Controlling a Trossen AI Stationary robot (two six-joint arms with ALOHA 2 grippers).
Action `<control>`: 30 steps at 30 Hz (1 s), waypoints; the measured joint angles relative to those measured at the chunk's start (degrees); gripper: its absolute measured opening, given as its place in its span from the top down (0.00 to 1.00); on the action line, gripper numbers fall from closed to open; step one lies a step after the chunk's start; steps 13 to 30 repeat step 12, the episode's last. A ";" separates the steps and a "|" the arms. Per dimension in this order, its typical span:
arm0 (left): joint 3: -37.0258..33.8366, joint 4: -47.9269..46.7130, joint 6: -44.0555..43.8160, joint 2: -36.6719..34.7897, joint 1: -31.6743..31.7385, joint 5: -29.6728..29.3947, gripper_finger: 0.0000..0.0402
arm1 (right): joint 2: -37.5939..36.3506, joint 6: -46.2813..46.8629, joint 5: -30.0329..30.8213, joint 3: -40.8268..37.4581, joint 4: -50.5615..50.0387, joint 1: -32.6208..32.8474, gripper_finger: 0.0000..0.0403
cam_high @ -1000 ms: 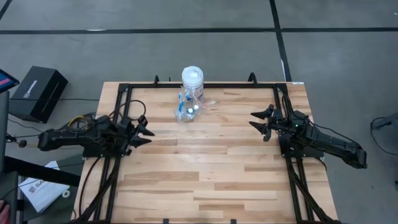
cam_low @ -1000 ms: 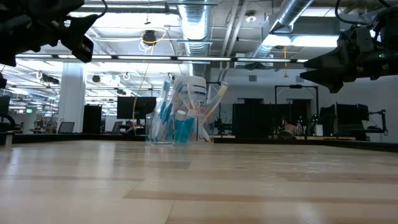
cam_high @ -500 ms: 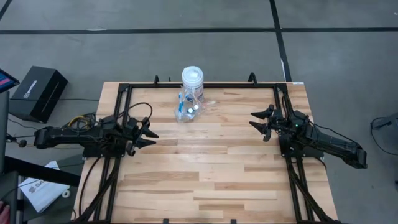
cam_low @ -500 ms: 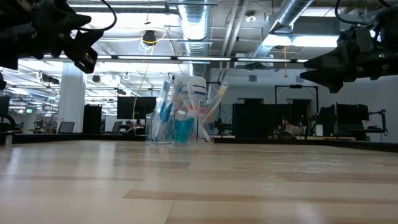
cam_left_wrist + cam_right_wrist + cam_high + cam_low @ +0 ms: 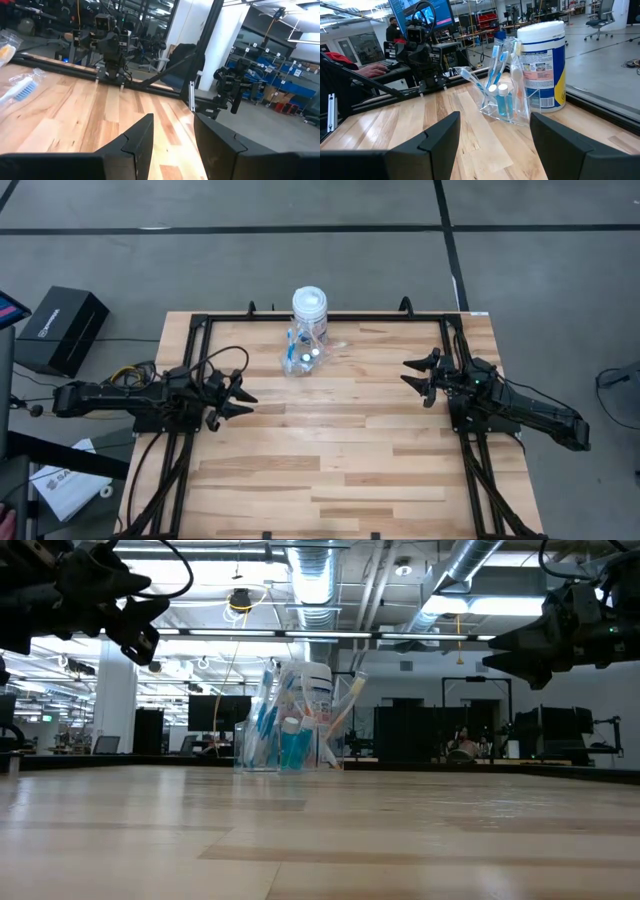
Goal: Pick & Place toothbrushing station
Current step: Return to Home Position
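The see-through holder (image 5: 303, 352) with blue-and-white toothbrushes and two small white-capped cylinders stands upright on its base at the table's far middle; it also shows in the low view (image 5: 285, 736) and the right wrist view (image 5: 502, 95). My left gripper (image 5: 244, 396) is open and empty above the table's left side, short of the holder. My right gripper (image 5: 408, 372) is open and empty above the table's right side. A toothbrush in the holder shows in the left wrist view.
A white jar with a blue label (image 5: 309, 308) stands right behind the holder at the far edge. A black frame (image 5: 330, 316) runs along the table's far, left and right sides. A person's hand (image 5: 375, 71) shows beyond the table. The near half of the wooden table (image 5: 330, 470) is bare.
My left gripper has gone toward the table's right edge, a little nearer the holder, staying open and raised. My right arm has kept still. The holder has not moved.
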 joint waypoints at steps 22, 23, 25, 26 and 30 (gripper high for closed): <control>0.00 0.39 0.00 -0.02 0.00 0.00 0.66 | 0.00 0.00 -0.01 0.00 -0.01 -0.01 0.43; 0.00 0.39 0.00 -0.02 0.00 0.00 0.66 | 0.00 0.00 -0.01 0.00 -0.01 -0.01 0.43; 0.00 0.39 0.00 -0.02 0.00 0.00 0.66 | 0.00 0.00 -0.01 0.00 -0.01 -0.01 0.43; 0.00 0.39 0.00 -0.02 0.00 0.00 0.66 | 0.00 0.00 -0.01 0.00 -0.01 -0.01 0.43; 0.00 0.39 0.00 -0.02 0.00 0.00 0.66 | 0.00 0.00 -0.01 0.00 -0.01 -0.01 0.43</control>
